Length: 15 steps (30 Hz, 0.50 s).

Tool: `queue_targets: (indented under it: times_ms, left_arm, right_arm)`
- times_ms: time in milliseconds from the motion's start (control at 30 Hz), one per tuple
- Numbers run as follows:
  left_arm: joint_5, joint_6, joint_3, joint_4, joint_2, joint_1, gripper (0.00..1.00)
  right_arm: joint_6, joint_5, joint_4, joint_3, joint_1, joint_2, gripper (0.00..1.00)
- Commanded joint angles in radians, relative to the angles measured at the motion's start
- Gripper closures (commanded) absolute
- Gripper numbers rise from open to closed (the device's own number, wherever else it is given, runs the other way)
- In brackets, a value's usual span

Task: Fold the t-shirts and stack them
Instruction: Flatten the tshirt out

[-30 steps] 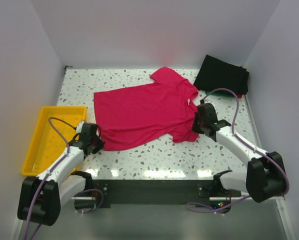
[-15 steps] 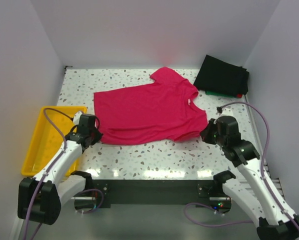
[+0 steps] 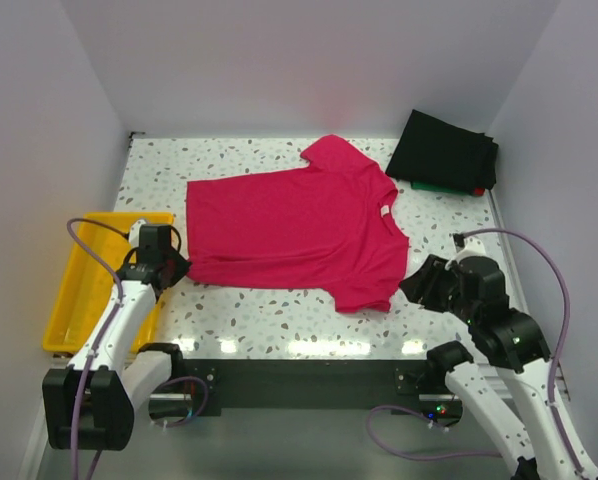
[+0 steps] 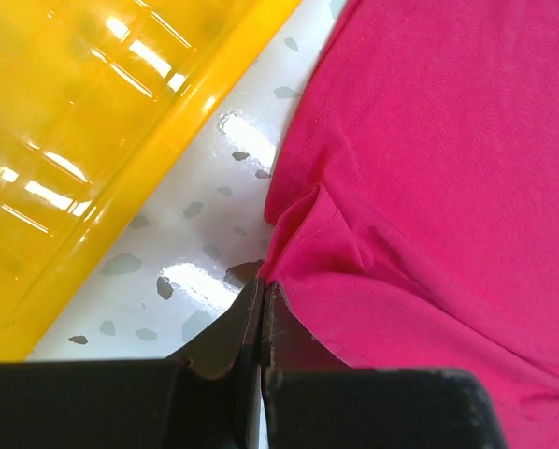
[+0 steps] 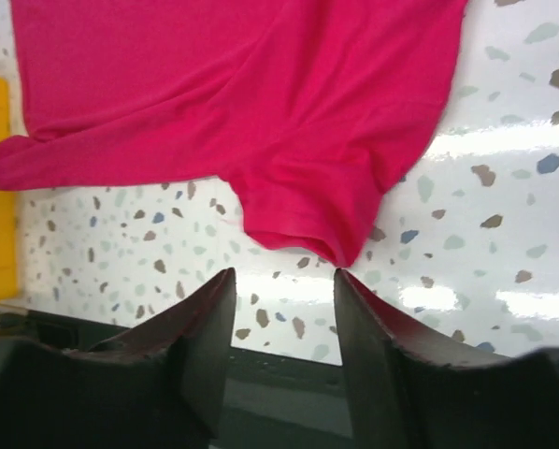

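A crimson-pink t-shirt (image 3: 294,225) lies spread flat across the middle of the speckled table, its neck toward the right. My left gripper (image 3: 175,267) is shut on the shirt's near-left hem corner (image 4: 284,262), right beside the yellow tray. My right gripper (image 3: 424,285) stands open just off the shirt's near-right sleeve (image 5: 303,210), with nothing between its fingers. A folded black t-shirt (image 3: 447,150) rests at the back right on top of a green-edged one (image 3: 441,186) with a bit of red at its corner.
A yellow plastic tray (image 3: 89,275) sits at the left edge, close to my left gripper. White walls close in the table on three sides. The table's near edge (image 5: 289,360) shows just under my right fingers.
Both arms pulled outward, the right one also toward the near edge, stretching the shirt flatter. My right gripper has let go of the sleeve and now stands open beside it. The left stays shut on the hem.
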Motion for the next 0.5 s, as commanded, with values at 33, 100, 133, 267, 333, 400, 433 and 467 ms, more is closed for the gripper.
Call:
queue_targets:
  times_ms: [33, 100, 133, 267, 333, 400, 433, 467]
  left_arm:
    - [0.046, 0.024, -0.011, 0.018, -0.016, 0.008, 1.0]
    - [0.058, 0.023, -0.022, 0.022, -0.016, 0.008, 1.0]
    - [0.061, 0.021, -0.025, 0.024, -0.019, 0.008, 1.0]
    - [0.074, 0.024, -0.036, 0.03, -0.026, 0.008, 1.0]
    - [0.078, 0.032, -0.031, 0.027, -0.028, 0.006, 1.0]
    - [0.081, 0.035, -0.028, 0.025, -0.029, 0.006, 1.0]
    - [0.084, 0.038, -0.028, 0.025, -0.034, 0.006, 1.0]
    - [0.086, 0.037, -0.028, 0.025, -0.033, 0.006, 1.0]
  right_arm:
    - [0.06, -0.072, 0.014, -0.007, 0.001, -0.023, 0.46]
    - [0.08, -0.055, 0.048, -0.044, 0.003, 0.036, 0.46]
    - [0.084, -0.05, 0.093, -0.058, 0.003, 0.062, 0.46]
    - [0.132, 0.02, 0.263, -0.119, 0.001, 0.222, 0.47]
    - [0.139, 0.086, 0.356, -0.133, 0.001, 0.333, 0.47]
    - [0.148, 0.153, 0.401, -0.134, -0.003, 0.413, 0.48]
    - [0.148, 0.176, 0.441, -0.136, -0.015, 0.45, 0.49]
    - [0.148, 0.183, 0.461, -0.137, -0.06, 0.525, 0.5]
